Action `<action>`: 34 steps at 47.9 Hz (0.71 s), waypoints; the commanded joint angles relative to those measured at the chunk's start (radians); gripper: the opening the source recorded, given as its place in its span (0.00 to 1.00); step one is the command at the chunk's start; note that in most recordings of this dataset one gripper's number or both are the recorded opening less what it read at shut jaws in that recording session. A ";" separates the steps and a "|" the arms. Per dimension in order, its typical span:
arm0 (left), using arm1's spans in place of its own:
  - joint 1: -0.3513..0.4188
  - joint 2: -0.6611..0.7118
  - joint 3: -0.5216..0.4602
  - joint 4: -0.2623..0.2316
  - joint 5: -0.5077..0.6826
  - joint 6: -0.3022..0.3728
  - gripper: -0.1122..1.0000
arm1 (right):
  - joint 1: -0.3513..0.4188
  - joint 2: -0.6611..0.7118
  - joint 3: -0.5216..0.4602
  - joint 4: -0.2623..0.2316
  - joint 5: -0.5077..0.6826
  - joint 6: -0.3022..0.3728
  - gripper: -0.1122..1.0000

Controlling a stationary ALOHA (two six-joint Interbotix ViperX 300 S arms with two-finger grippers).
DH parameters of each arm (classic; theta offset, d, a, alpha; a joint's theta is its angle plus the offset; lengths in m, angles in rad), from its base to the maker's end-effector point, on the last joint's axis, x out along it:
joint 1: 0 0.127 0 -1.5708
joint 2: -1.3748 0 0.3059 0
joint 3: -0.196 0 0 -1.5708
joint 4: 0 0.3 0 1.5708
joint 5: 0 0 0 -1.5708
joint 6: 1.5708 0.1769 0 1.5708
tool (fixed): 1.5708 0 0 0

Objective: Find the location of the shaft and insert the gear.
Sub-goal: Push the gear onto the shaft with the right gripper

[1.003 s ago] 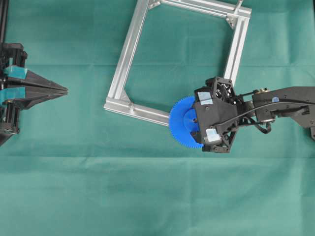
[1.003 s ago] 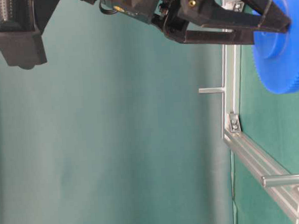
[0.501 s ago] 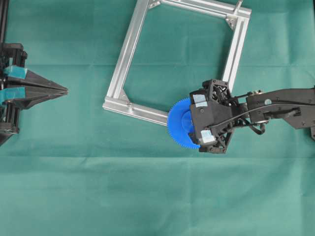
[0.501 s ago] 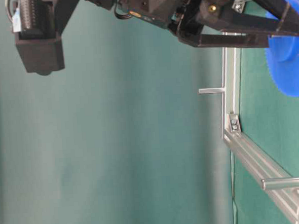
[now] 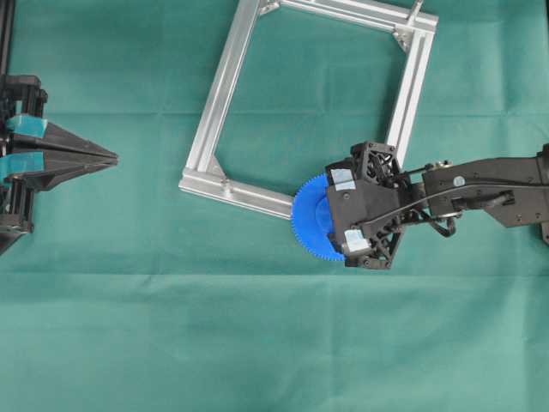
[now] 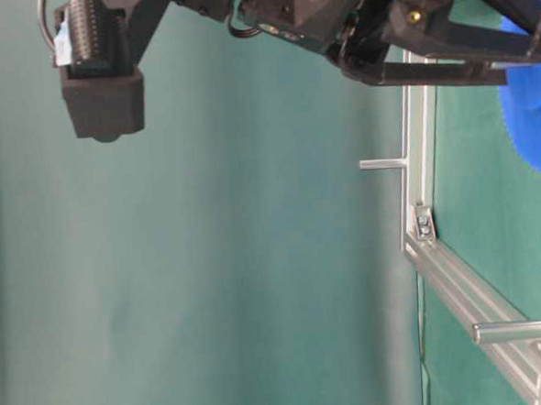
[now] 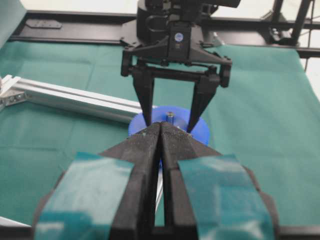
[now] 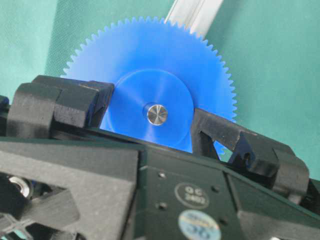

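Observation:
The blue gear (image 5: 309, 227) lies flat at the near right corner of the aluminium frame (image 5: 225, 90). In the right wrist view the gear (image 8: 150, 55) has the shaft's (image 8: 157, 114) silvery end showing in its centre hole. My right gripper (image 5: 333, 225) reaches down over it, one finger pressed against each side of the raised hub. From the left wrist view the gear (image 7: 202, 131) sits between those fingers (image 7: 145, 97), with the shaft's tip (image 7: 170, 118) poking up. My left gripper (image 5: 110, 158) is shut and empty at the far left.
The square frame lies on the green cloth (image 5: 257, 343). Two bare metal pins (image 6: 383, 163) (image 6: 517, 330) stand up from its bars. The right arm (image 5: 480, 184) stretches in from the right edge.
The right gripper has carried the gear a little left and lower toward the frame. The left gripper has not moved.

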 commanded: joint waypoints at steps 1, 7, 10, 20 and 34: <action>0.002 0.006 -0.029 0.000 -0.005 -0.002 0.11 | 0.000 -0.012 -0.008 0.002 -0.011 0.002 0.73; 0.002 0.006 -0.031 0.000 -0.005 -0.002 0.11 | 0.002 -0.012 -0.005 0.003 -0.014 0.000 0.73; 0.002 0.006 -0.031 0.000 -0.005 -0.002 0.11 | 0.002 -0.014 -0.003 0.003 -0.015 0.000 0.73; 0.002 0.006 -0.031 0.000 -0.005 -0.002 0.11 | 0.003 -0.012 0.000 0.003 -0.025 0.000 0.73; 0.002 0.006 -0.031 0.000 -0.005 -0.002 0.11 | 0.003 -0.012 -0.002 0.003 -0.020 0.002 0.73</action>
